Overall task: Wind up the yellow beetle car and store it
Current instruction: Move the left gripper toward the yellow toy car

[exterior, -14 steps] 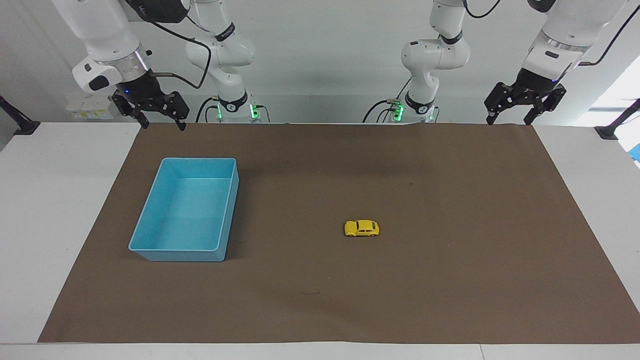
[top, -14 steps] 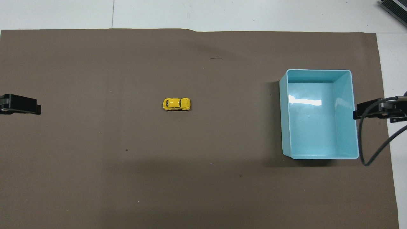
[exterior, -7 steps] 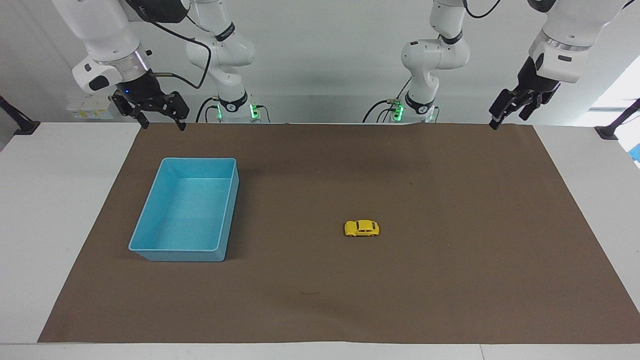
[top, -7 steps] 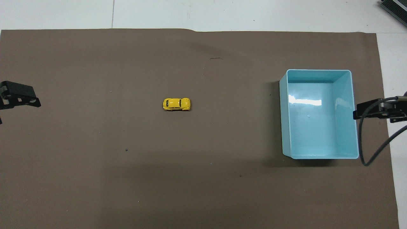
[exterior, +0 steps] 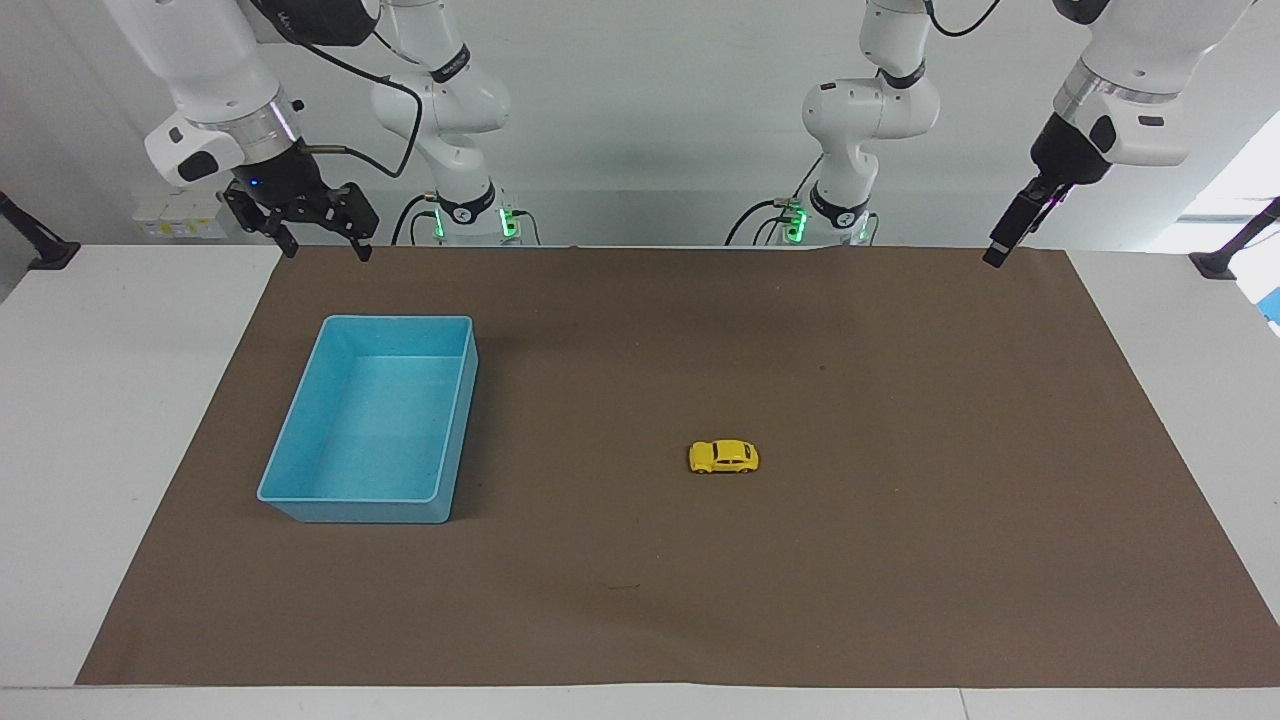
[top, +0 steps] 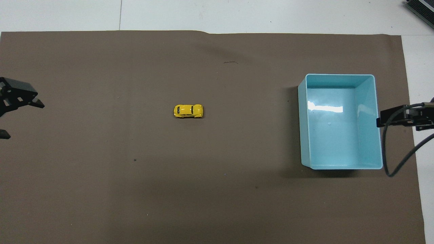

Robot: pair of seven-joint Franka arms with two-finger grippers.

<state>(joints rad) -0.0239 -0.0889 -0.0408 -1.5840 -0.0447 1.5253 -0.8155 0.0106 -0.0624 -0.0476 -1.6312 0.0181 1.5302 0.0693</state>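
Observation:
The yellow beetle car (exterior: 723, 457) (top: 188, 110) stands on its wheels near the middle of the brown mat, lengthwise along the table, with nothing touching it. My left gripper (exterior: 1000, 250) (top: 23, 121) hangs open and empty in the air over the mat's edge at the left arm's end, turned edge-on in the facing view. Over the mat's edge at the right arm's end, my right gripper (exterior: 325, 248) (top: 403, 117) waits, also raised, open and empty. Both grippers are well apart from the car.
A light-blue bin (exterior: 400, 320) (top: 339, 76) with nothing in it sits on the mat (exterior: 900, 560) toward the right arm's end. White table (exterior: 100, 400) borders the mat on three sides. A black cable (top: 396, 166) loops down from the right arm beside the bin.
My left gripper has turned at the wrist, from broadside to edge-on in the facing view, staying over the same spot. The right arm, the car and the bin have not moved.

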